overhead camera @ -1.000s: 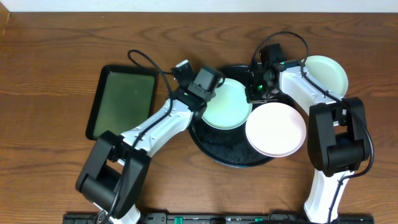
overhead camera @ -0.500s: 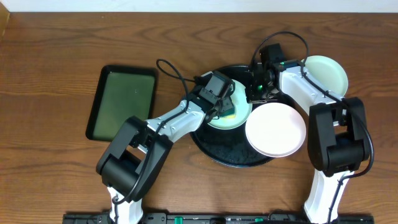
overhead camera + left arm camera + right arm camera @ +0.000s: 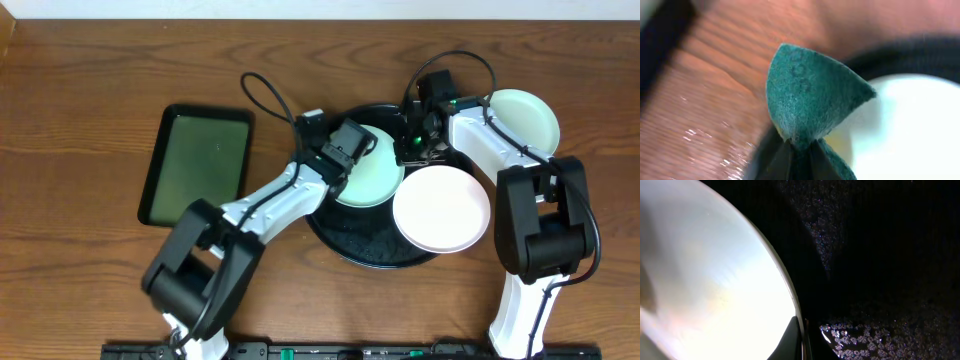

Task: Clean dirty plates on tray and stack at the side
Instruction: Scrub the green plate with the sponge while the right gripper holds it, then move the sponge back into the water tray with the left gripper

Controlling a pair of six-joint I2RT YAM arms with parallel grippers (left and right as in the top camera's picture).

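Observation:
The black round tray [image 3: 372, 250] holds a mint-green plate [image 3: 375, 178]. A white plate [image 3: 442, 208] lies over the tray's right rim. A second mint plate [image 3: 522, 118] lies on the table at the back right. My left gripper [image 3: 356, 158] is shut on a green scouring sponge [image 3: 807, 100] at the back-left edge of the tray's mint plate, over the tray rim [image 3: 925, 50]; the plate [image 3: 910, 130] shows to its right. My right gripper [image 3: 413, 150] is shut on the right rim of the tray's mint plate [image 3: 715, 280], fingers [image 3: 792, 340] pinching its edge above the wet tray [image 3: 880, 255].
A dark green rectangular tray [image 3: 197, 163] lies on the wooden table to the left. The left arm's cable [image 3: 262, 90] loops behind the round tray. Both arms reach in from the front edge.
My left gripper swept with the sponge onto the mint plate, then back to the plate's back-left edge. The right gripper and all plates stayed in place.

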